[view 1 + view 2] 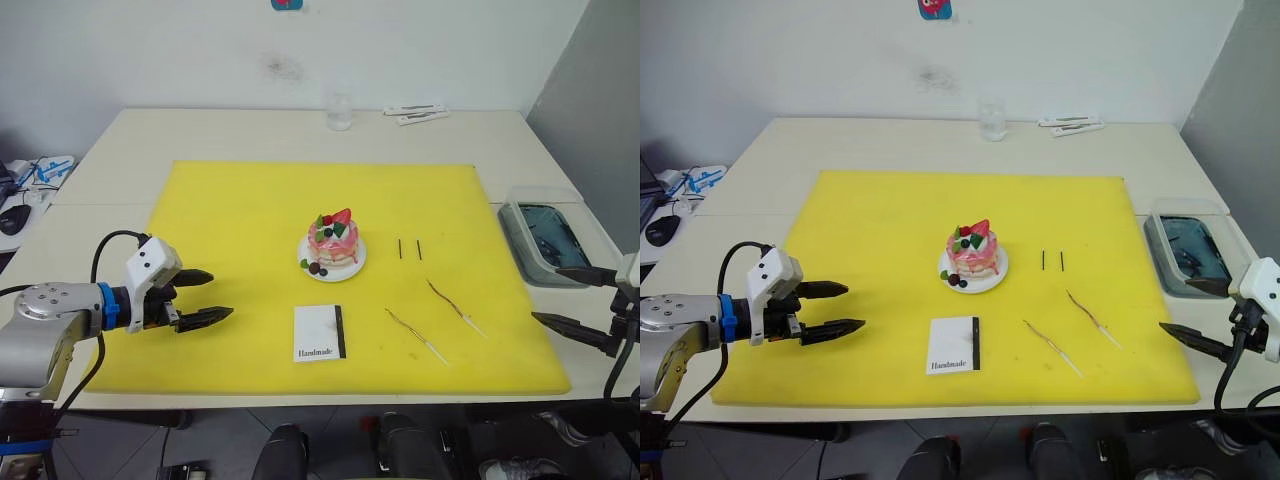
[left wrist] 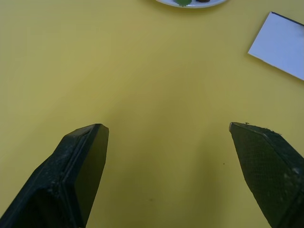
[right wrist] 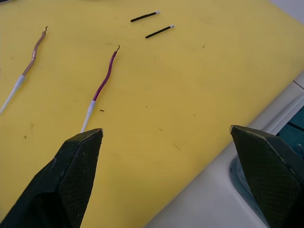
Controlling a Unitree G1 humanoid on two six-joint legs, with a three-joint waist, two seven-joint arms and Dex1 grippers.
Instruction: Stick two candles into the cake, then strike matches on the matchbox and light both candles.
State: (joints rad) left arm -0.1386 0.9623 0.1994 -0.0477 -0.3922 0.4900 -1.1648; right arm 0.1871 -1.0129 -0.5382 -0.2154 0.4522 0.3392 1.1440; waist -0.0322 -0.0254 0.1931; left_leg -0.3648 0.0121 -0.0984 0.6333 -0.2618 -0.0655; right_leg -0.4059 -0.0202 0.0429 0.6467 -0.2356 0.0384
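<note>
The pink cake (image 1: 334, 240) on its small white plate (image 1: 352, 266) stands mid-mat. Two short dark matches (image 1: 409, 249) lie to its right. In front of them two thin wavy candles (image 1: 417, 335) (image 1: 455, 306) lie flat, one purple (image 3: 103, 84) and one brownish (image 3: 29, 58). The white matchbox (image 1: 320, 332) printed "Handmade" lies in front of the cake. My left gripper (image 1: 206, 297) hovers open over the mat's left part, empty. At the mat's right edge my right gripper (image 1: 566, 297) is open and empty, to the right of the candles.
The yellow mat (image 1: 230, 220) covers most of the pale table (image 1: 110, 150). A clear glass (image 1: 339, 112) and white items (image 1: 415, 113) sit at the back. A grey tray (image 1: 545, 240) lies right of the mat. Cables and a mouse (image 1: 15, 218) are at far left.
</note>
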